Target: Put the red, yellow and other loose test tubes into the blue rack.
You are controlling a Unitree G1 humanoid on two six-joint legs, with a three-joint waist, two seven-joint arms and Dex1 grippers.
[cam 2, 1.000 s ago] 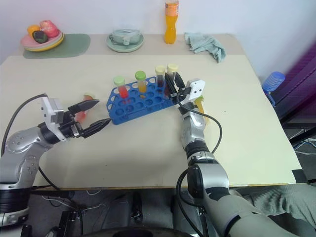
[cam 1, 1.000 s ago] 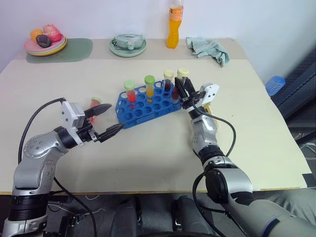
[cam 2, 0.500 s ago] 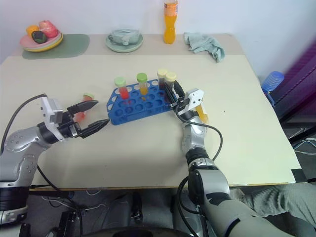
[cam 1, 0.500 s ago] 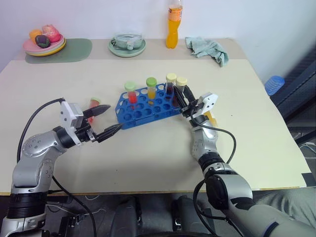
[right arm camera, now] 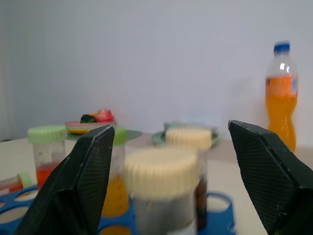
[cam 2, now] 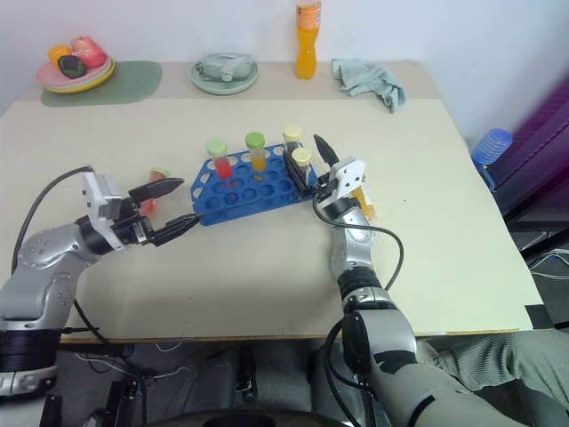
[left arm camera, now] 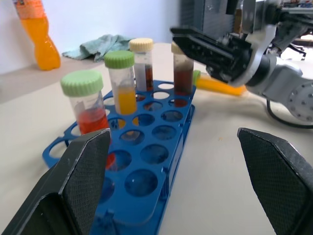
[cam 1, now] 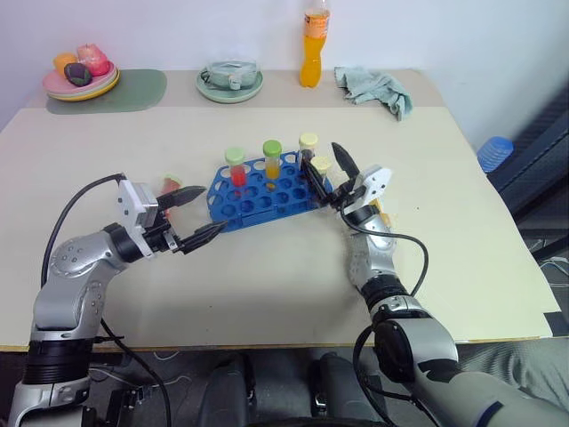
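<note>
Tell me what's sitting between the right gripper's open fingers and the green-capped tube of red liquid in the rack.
In the left eye view, the right gripper and red tube are separated by the yellow-liquid tube and one cream-capped dark tube.

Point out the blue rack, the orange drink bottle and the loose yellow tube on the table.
Blue rack (cam 1: pixel 258 191): left eye view, on its top plate among the empty holes.
Orange drink bottle (cam 1: pixel 312 62): left eye view, on the orange body.
Loose yellow tube (left arm camera: pixel 220 86): left wrist view, on its yellow length lying behind the rack.

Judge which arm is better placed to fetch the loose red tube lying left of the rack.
Left. Its open left gripper hovers right beside the red tube; the right gripper sits open at the blue rack's far end.
</note>
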